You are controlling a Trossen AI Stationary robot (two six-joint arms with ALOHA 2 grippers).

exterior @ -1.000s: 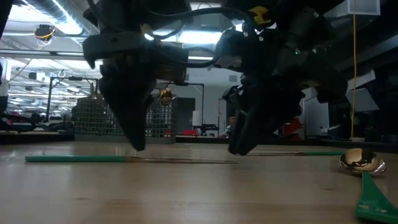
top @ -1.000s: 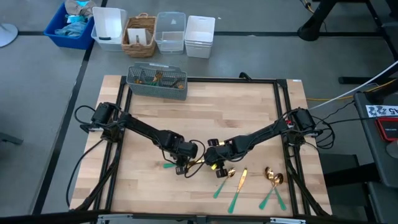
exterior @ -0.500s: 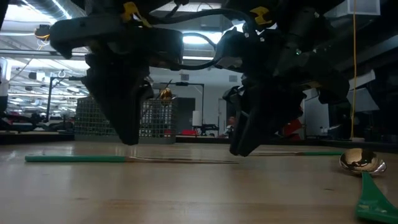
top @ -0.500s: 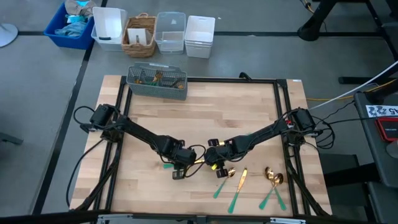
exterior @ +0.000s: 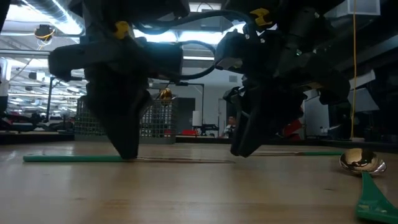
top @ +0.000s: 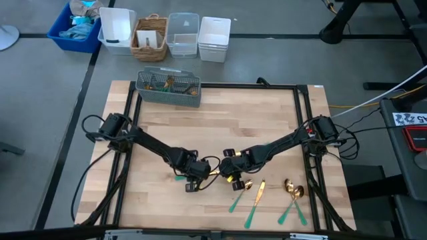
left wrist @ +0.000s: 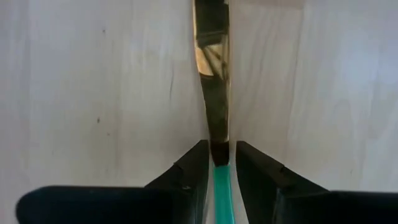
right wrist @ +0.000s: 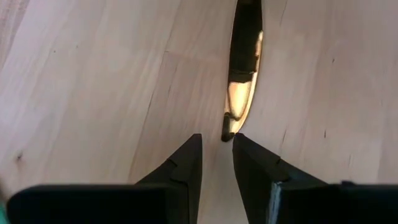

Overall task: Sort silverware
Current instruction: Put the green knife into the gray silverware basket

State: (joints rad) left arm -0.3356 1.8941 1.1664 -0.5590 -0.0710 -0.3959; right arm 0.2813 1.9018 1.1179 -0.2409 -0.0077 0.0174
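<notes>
A knife [top: 200, 175] with a teal handle and a gold blade lies flat on the wooden table [top: 220, 120], its handle toward the left edge. My left gripper [left wrist: 221, 163] stands on it where handle meets blade, part open around the handle; the low view shows its fingertips [exterior: 127, 154] down at the table. My right gripper [right wrist: 217, 144] stands open at the blade's tip [right wrist: 229, 134], one fingertip on either side. More silverware lies near the front right: a spoon [top: 239, 192], another knife [top: 256, 199] and two spoons [top: 292, 195]. My left gripper has the knife's teal handle [left wrist: 221, 177] between its two part-open fingers, right at the end that joins the blade. The fingers come steeply from above and stand across the knife. The knife lies flat on the table. My right gripper: whether its fingertips touch the blade's tip, I cannot tell.
A grey mesh caddy [top: 169, 89] with some silverware in it stands at the table's far left. Bins and a wicker basket [top: 150, 39] stand on the floor beyond the far edge. A black frame [top: 303, 120] runs round the table. Bare wood lies between the caddy and the grippers.
My left gripper has shifted slightly along the knife toward the table's left edge and sunk a little until its fingertips reach the table at the handle. The knife has stayed where it was.
</notes>
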